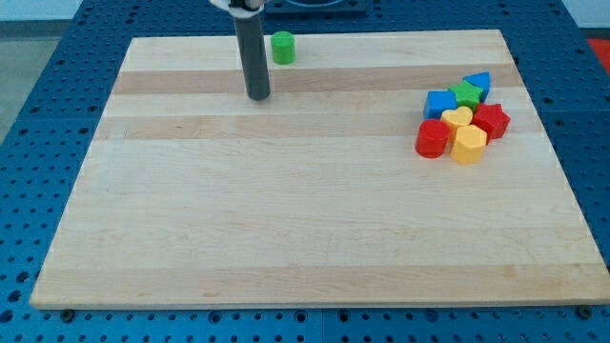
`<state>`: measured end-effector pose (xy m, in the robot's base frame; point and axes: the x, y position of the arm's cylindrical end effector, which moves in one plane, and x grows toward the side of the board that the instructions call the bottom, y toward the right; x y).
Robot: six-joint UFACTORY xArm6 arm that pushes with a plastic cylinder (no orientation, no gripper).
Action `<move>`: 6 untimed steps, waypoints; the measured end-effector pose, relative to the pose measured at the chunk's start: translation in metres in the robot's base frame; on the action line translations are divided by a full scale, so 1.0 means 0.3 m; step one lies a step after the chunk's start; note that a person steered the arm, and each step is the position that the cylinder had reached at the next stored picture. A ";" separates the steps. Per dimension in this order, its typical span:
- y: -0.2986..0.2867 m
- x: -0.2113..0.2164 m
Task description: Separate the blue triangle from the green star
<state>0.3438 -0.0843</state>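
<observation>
The blue triangle (478, 82) sits at the view's right, touching the green star (466, 93) just to its lower left. Both belong to a tight cluster of blocks. My tip (258, 96) stands far to the view's left of them, near the board's top, just below and left of a green cylinder (283, 47). The tip touches no block.
The cluster also holds a blue cube (440, 103), a yellow heart (457, 117), a red star (492, 120), a red cylinder (432, 139) and a yellow hexagon (469, 145). The wooden board (305, 238) lies on a blue perforated table; its right edge runs close to the cluster.
</observation>
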 end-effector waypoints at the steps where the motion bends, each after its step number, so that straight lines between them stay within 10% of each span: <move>1: 0.030 0.183; 3: 0.305 0.545; 6: 1.358 0.528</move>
<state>0.5022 0.3232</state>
